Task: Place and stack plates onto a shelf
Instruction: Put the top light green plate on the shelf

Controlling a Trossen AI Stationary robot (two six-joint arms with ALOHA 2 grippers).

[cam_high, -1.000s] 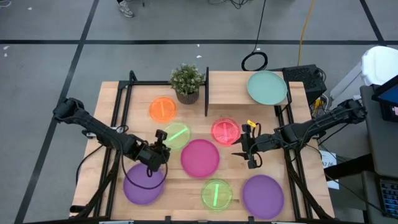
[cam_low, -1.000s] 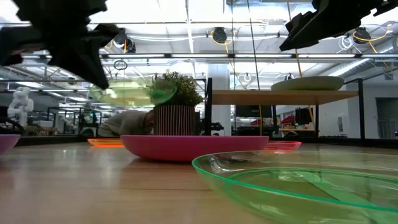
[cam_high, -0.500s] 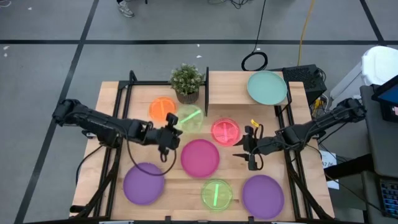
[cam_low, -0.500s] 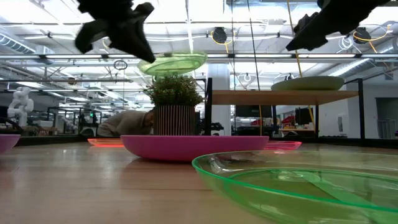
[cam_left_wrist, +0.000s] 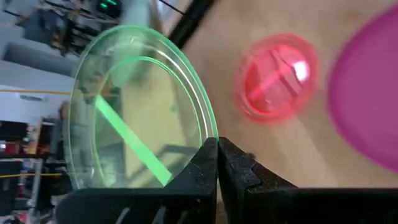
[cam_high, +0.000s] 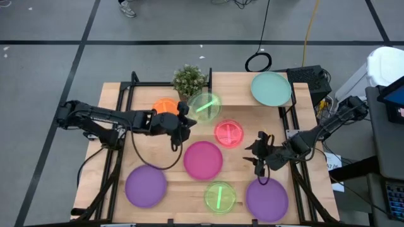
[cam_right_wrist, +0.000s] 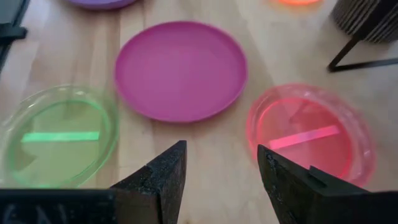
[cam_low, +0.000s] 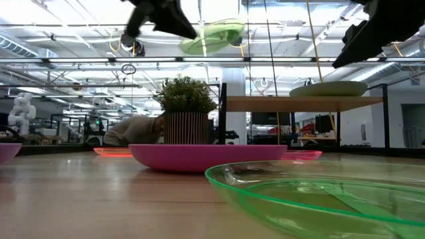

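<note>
My left gripper [cam_high: 184,121] is shut on a translucent lime green plate [cam_high: 204,106], held in the air between the potted plant [cam_high: 189,81] and the shelf [cam_high: 237,94]. A teal plate [cam_high: 271,88] lies flat on the shelf's right part. On the table lie an orange plate [cam_high: 165,105], a pink-red plate [cam_high: 228,133], a magenta plate [cam_high: 203,159], another lime green plate [cam_high: 219,196] and two purple plates [cam_high: 146,185] [cam_high: 266,198]. My right gripper [cam_high: 261,157] hangs open above the table, right of the magenta plate, with nothing between its fingers. My left gripper pinches the lime green plate's rim [cam_left_wrist: 208,138] between its two shut fingers [cam_left_wrist: 231,168], at the edge nearest the arm. The fingers come from the table's left, slanting down a little. The plate [cam_low: 212,36] sticks out beyond the fingertips, lifted clear and slightly tilted.
The potted plant [cam_low: 186,113] stands just left of the shelf's black upright edge [cam_high: 209,93], close under the carried plate. Black frame rails [cam_high: 123,101] run along the table's left and right sides. Bare wood shows on the shelf's left half.
My left gripper has risen and swung toward the table's far edge and right, toward the shelf, rolling as it went. The lime green plate went with it, from low over the table to above the plant's height. My right gripper rolled and shifted a little toward the near edge, staying open.
</note>
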